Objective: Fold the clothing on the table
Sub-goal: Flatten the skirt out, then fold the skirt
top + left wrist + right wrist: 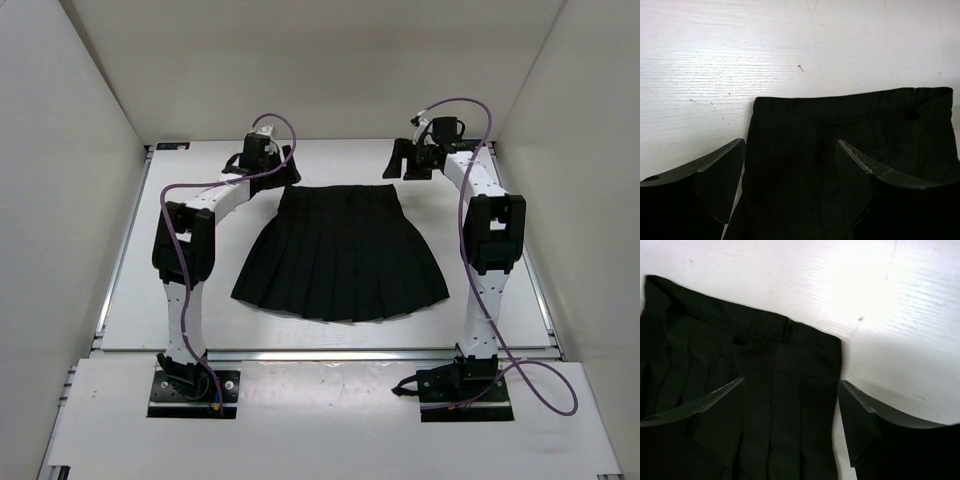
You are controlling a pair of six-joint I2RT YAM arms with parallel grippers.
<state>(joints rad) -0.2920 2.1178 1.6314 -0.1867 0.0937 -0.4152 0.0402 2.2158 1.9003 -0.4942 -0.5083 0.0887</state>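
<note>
Left gripper (791, 146) and right gripper (791, 383) (both spread) straddle the skirt's (340, 250) waistband corners.

You have bare table (345, 160) beyond the far edge of the skirt (340, 255) and along its near hem. The left arm (185, 235) and right arm (490, 230) arch over the side strips, with walls (60, 200) close outside. The left gripper (278, 165) and right gripper (408, 160) hang spread wide over the skirt's far corners.

A black pleated fabric skirt (342, 255) lies flat mid-way across the white rectangular surface (200, 310), waistband farthest from the arm bases, hem nearest. The left arm's fingers (705, 182) flank the waistband's left corner, and the right arm's fingers (705, 417) flank its right corner.
</note>
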